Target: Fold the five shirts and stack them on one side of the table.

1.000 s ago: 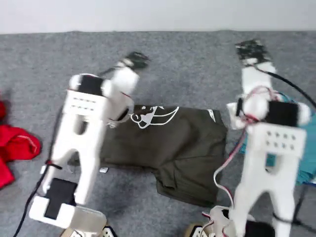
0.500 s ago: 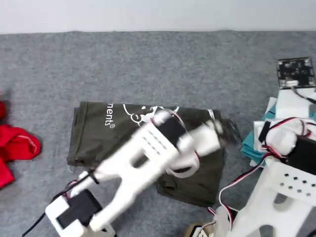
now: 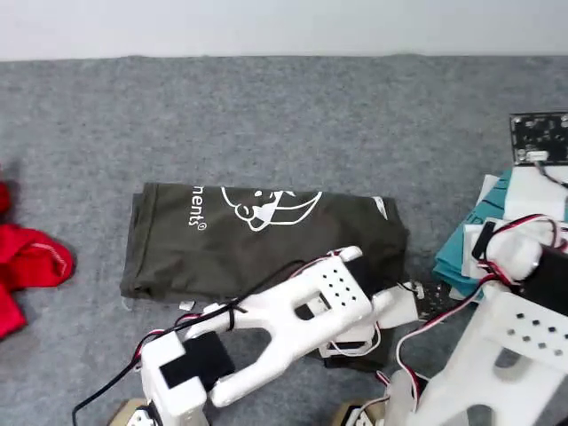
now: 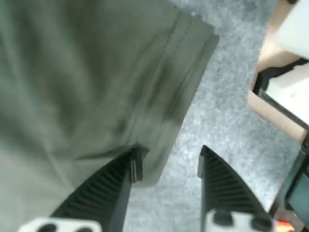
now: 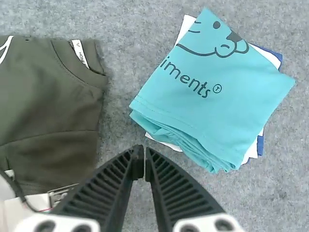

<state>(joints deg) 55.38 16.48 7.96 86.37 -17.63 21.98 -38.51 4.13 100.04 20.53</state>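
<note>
Left wrist view shows the left hand [image 4: 169, 162] spread astride the edge of the half-folded olive shirt [image 4: 87, 72] on the table [image 3: 311, 115], the pressed-together right hand [image 5: 144, 155] hangs just short of the pile [image 5: 271, 54] topped by a folded teal shirt [image 5: 217, 101], and a red shirt [image 3: 27, 266] lies crumpled well apart from both, so folding looks over halfway done.

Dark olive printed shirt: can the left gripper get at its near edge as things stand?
Probably yes: the left gripper hangs open right at the edge of the dark olive printed shirt, with nothing between.
</note>
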